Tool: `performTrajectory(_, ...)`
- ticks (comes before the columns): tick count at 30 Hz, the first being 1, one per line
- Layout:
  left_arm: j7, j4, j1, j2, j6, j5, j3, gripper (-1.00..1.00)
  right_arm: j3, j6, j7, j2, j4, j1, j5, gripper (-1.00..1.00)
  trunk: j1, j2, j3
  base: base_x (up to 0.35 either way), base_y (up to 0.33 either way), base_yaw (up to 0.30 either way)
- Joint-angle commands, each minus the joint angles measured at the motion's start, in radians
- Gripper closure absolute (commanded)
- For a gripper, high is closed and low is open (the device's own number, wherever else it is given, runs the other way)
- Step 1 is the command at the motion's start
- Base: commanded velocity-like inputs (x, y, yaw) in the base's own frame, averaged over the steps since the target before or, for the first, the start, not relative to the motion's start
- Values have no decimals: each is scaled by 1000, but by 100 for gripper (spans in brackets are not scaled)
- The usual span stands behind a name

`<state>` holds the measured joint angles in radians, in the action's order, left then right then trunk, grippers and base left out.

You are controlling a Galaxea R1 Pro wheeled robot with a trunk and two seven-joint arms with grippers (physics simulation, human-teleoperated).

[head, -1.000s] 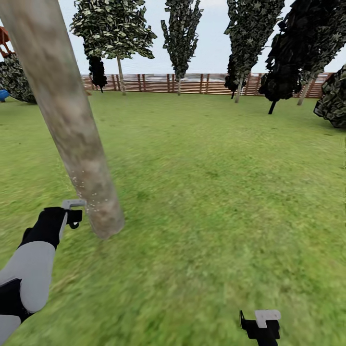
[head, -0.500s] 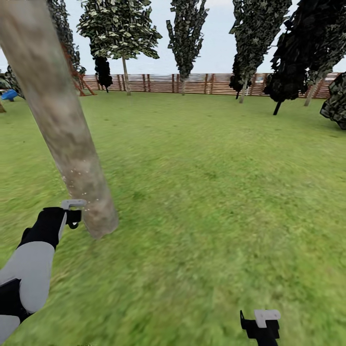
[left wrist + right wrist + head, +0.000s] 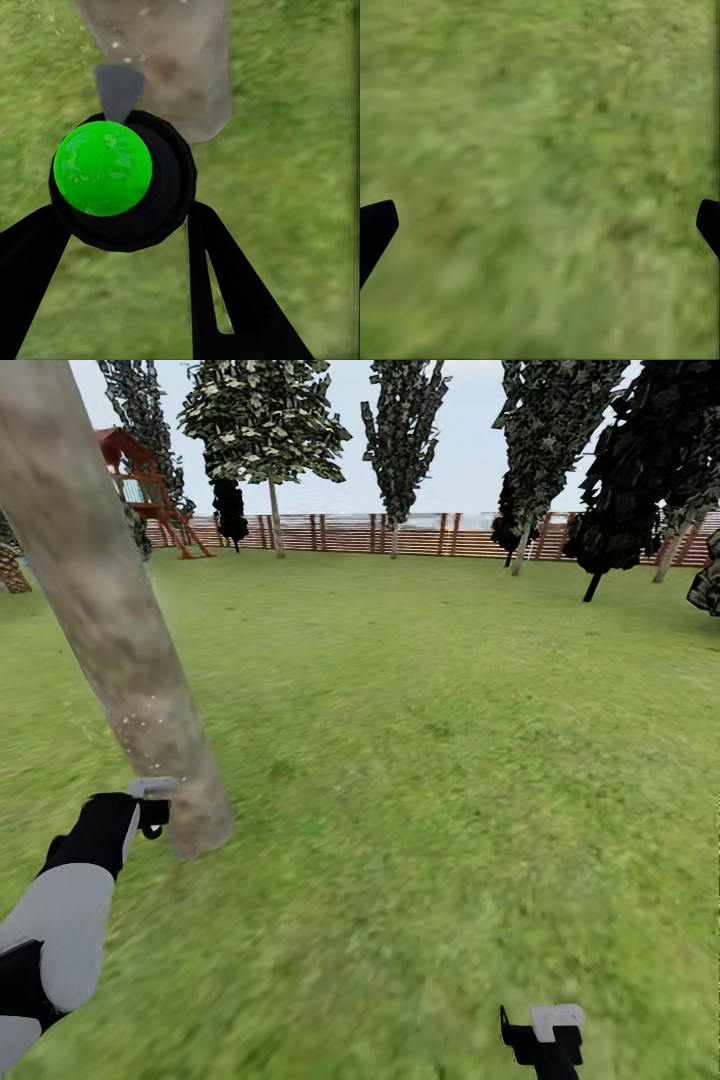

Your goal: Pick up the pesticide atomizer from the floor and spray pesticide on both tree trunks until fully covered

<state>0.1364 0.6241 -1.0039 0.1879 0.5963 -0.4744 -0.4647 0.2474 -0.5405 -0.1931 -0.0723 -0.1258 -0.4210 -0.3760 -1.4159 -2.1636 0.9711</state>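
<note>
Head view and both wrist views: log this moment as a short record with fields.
setting: lawn inside a wooden fence
left tool: shut on the atomizer, aimed at the tree trunk
spray: white specks low on the trunk
right tool: open, over grass
background: play tower, conifers

The left claw grips the pesticide atomizer, its nozzle towards the white-specked tree trunk
</note>
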Motion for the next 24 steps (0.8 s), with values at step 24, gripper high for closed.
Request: performTrajectory(24,-1,-4,92,0,0,-10,-15,100,4,-2,-5,2,2,-1,-11,-100,0,0,1,139,-121,215)
